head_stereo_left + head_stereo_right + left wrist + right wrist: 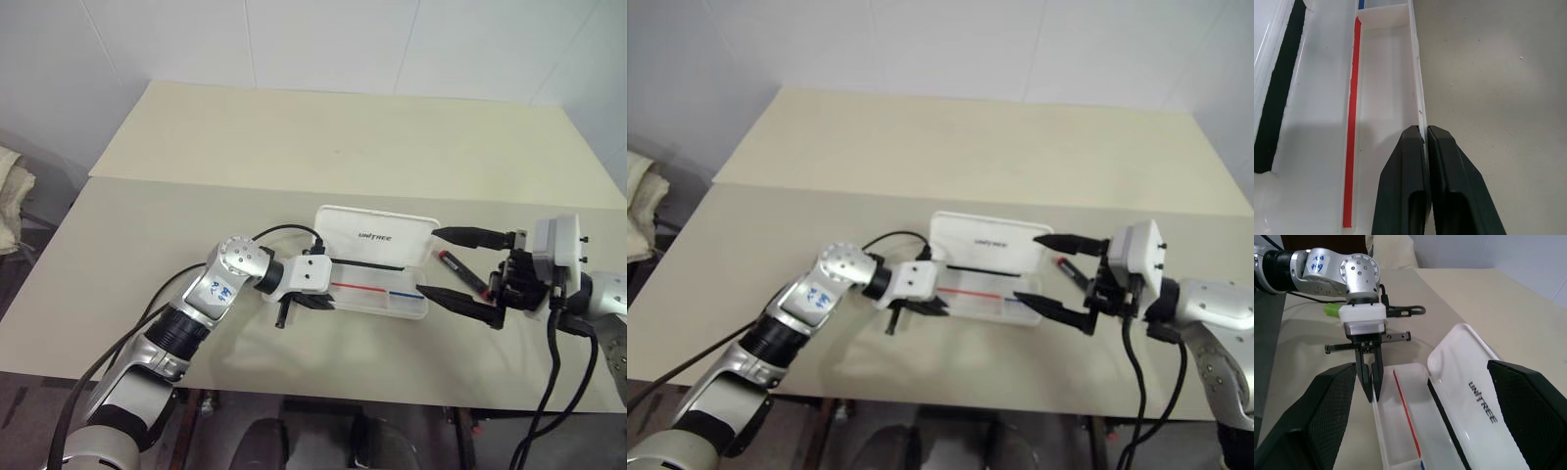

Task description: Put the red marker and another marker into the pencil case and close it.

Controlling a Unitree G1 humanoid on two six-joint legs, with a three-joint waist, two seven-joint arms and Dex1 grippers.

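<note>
- Left eye view: pencil case (377, 259), white, lying open near the middle of the table (294, 147); lid with dark lettering thrown back to the far side, tray with red and blue stripes on the near side. Tray looks empty.
- Left gripper (1425, 142): fingers pressed together on the near wall of the tray at its left end, pinching the thin plastic edge and steadying the case.
- Right gripper (453, 264): jaws spread wide, holding nothing, hovering just right of the case with one finger to the far side and one to the near side.
- Red marker (460, 272): slim, black barrel with red cap, lying on the table just right of the case, between the two spread fingers.
- Another marker (1332, 309): light green, on the table left of the left arm, well apart from the case.
- Risk, judged: closing too high or off-centre would roll the slim marker away rather than seat it.
- Risk, judged: the near finger sits close to the tray's right corner; a nudge there could twist the case against the left pinch, or pull the thin wall free.
</note>
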